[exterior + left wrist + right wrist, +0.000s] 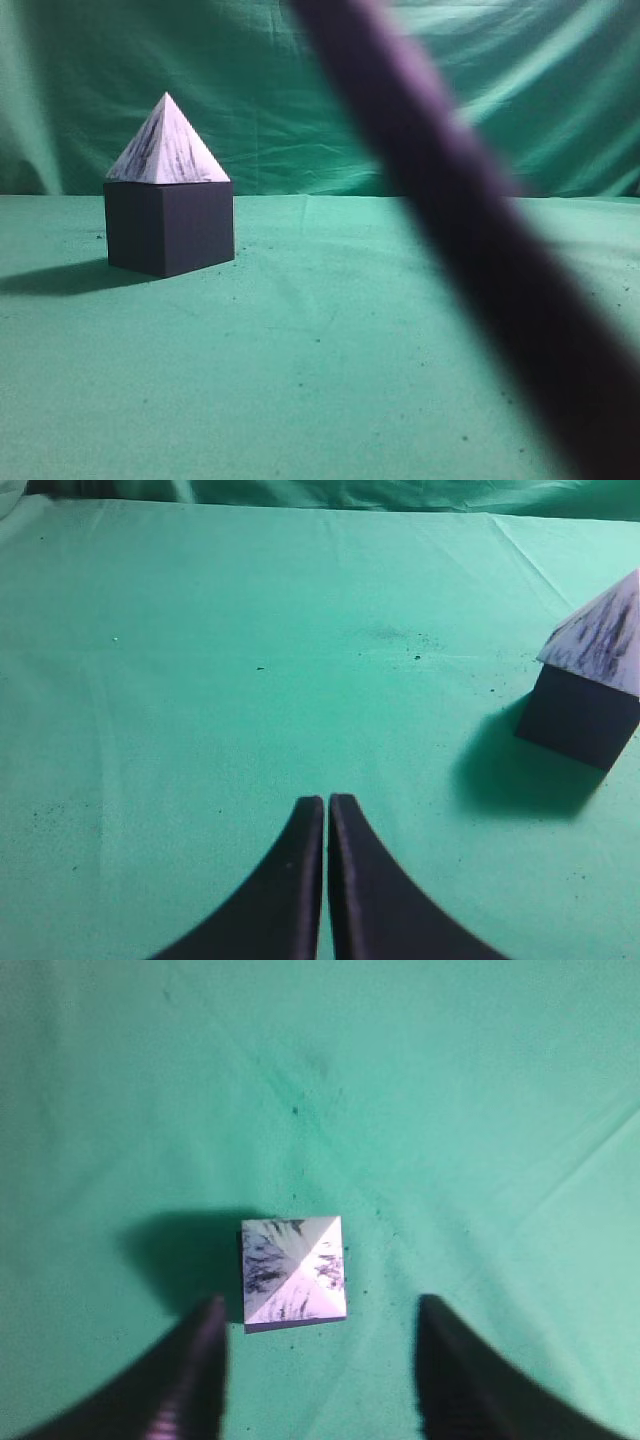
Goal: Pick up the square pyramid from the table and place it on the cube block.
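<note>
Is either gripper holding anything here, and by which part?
Nothing is held. The right gripper is open above the square pyramid, which sits on the cube block; the left gripper is shut, empty.

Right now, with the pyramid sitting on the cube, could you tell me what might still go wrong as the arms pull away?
1. The right claw hangs open directly over the square pyramid, one finger on either side of it; a sideways drift on retreat could clip it and knock it off the cube block.
2. The pyramid simply rests on the cube, so a bump could shift it.
3. A blurred arm crosses the exterior view and could hide a slip.
</note>
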{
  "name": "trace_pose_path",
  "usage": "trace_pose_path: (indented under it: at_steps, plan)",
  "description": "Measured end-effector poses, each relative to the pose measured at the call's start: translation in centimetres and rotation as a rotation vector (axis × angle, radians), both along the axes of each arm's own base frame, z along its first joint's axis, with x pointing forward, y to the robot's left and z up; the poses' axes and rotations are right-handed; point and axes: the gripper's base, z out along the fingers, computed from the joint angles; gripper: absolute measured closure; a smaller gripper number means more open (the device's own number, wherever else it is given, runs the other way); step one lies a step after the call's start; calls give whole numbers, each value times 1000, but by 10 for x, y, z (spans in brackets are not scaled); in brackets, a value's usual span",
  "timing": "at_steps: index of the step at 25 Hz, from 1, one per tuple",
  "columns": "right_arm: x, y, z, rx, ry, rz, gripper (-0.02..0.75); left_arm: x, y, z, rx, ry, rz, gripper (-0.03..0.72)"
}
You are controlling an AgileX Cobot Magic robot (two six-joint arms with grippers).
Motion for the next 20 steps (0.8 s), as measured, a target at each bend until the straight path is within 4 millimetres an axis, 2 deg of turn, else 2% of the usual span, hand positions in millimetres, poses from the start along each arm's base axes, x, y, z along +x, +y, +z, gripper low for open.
trace_pose_path:
  at_steps: [2, 4, 6, 8, 12, 17, 20]
  plan:
    - [-11, -14, 27, 47, -38, 0, 541, 0, 0, 0, 2, -2, 0, 688]
    - [-26, -32, 55, 99, -81, 0, 663, 0, 0, 0, 2, -2, 0, 688]
    - [-41, -51, 74, 125, -104, -2, 738, 0, 0, 0, 2, -2, 0, 688]
    - [-59, -73, 87, 141, -116, -8, 738, 0, 0, 0, 2, -2, 0, 688]
    - [-88, -112, 84, 135, -87, -66, 738, 0, 0, 0, 2, -2, 0, 688]
    - [-117, -148, 39, 127, -45, -111, 738, 0, 0, 0, 2, -2, 0, 688]
    - [-137, -169, 18, 211, -88, -93, 738, 0, 0, 0, 2, -2, 0, 688]
